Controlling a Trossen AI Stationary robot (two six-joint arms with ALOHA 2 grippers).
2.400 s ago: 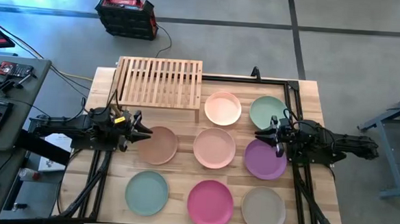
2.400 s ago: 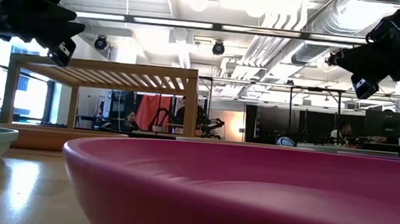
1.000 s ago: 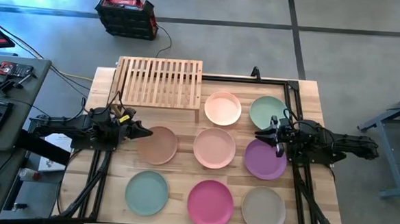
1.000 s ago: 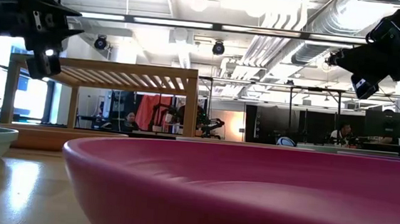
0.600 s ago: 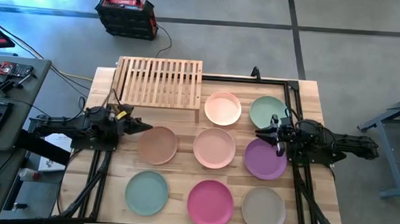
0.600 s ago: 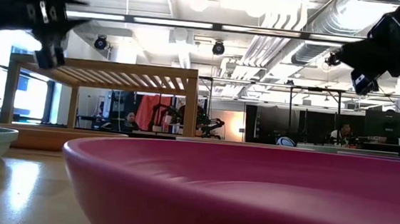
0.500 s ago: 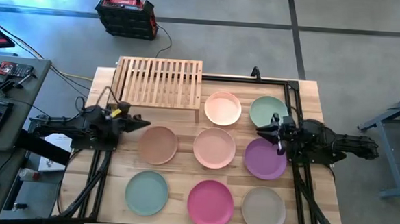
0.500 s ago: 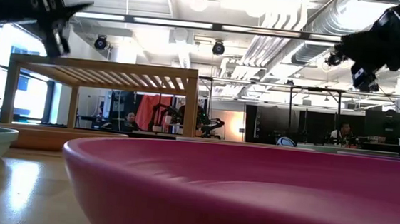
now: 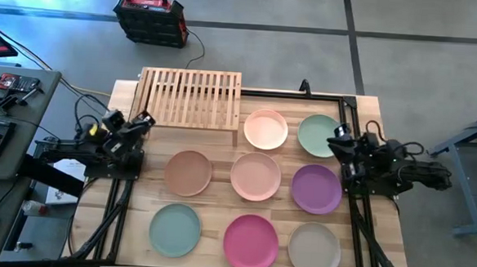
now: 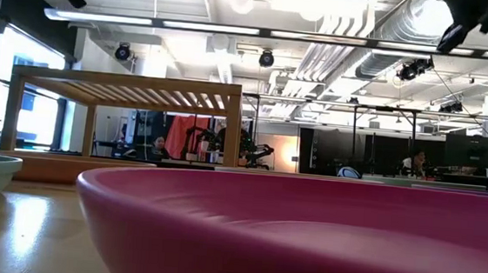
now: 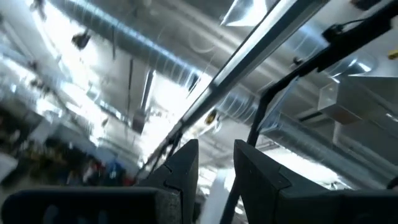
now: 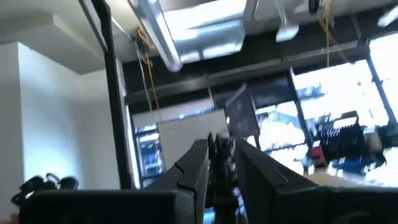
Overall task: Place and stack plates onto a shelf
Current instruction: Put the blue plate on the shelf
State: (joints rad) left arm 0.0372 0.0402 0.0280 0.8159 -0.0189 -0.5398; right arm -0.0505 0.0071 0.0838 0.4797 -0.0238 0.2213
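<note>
Eight plates lie singly on the table (image 9: 215, 207), none on the shelf (image 9: 191, 98) at its far left corner, so we judge the stacking has not begun. The left gripper (image 9: 143, 119) sits beside the shelf's near left corner and the right gripper (image 9: 336, 141) by the sage green plate (image 9: 318, 134). Both are tipped upward, since each wrist view shows ceiling between narrowly parted, empty fingers (image 11: 186, 165). We would start with the brown plate (image 9: 188, 172), the one nearest the left arm and just in front of the shelf. The wrist should tip down first, then the jaws should meet the raised rim at the plate's near edge, one finger inside and one outside. A shallow matte rim may slip, so we would close firmly, lift level, and set it flat on the slats toward one end, leaving room for a second stack.
</note>
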